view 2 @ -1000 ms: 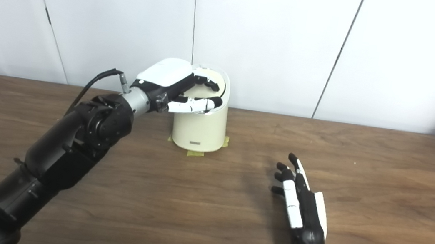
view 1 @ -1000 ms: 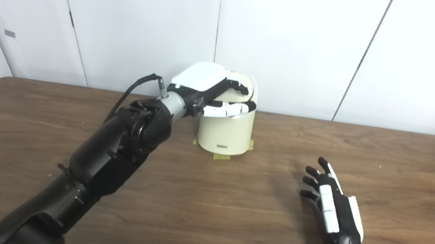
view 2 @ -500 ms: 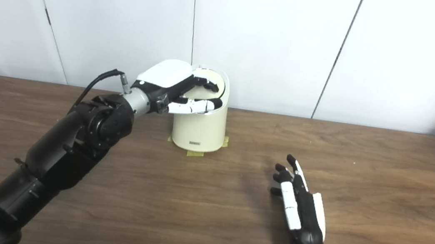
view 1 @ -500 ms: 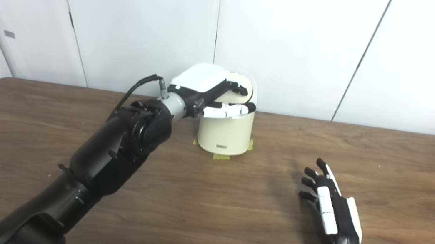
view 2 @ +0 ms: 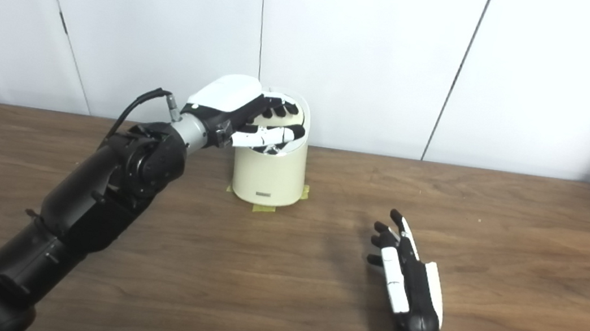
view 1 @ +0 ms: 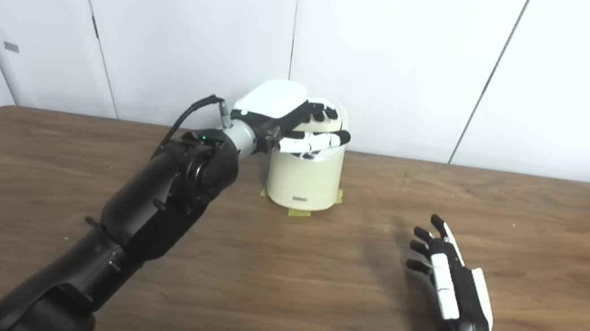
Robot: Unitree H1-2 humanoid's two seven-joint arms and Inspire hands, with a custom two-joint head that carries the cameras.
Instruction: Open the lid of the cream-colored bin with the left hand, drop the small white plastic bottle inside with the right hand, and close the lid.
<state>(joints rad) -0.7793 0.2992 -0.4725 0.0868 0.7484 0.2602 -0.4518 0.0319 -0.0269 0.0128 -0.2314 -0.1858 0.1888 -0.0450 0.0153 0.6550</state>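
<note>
In the left eye view, the cream-colored bin stands at the far side of the wooden worktop, on yellow tape tabs. Its lid stands raised behind the opening. The left hand hovers over the bin's mouth, fingers partly closed at the raised lid.

In the right eye view, the right hand hovers empty, fingers apart, well right of the bin and nearer the robot. No bottle is visible.

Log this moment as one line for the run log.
left hand: over bin top, at raised lid | right hand: open, empty, above table | bottle: not visible
</note>
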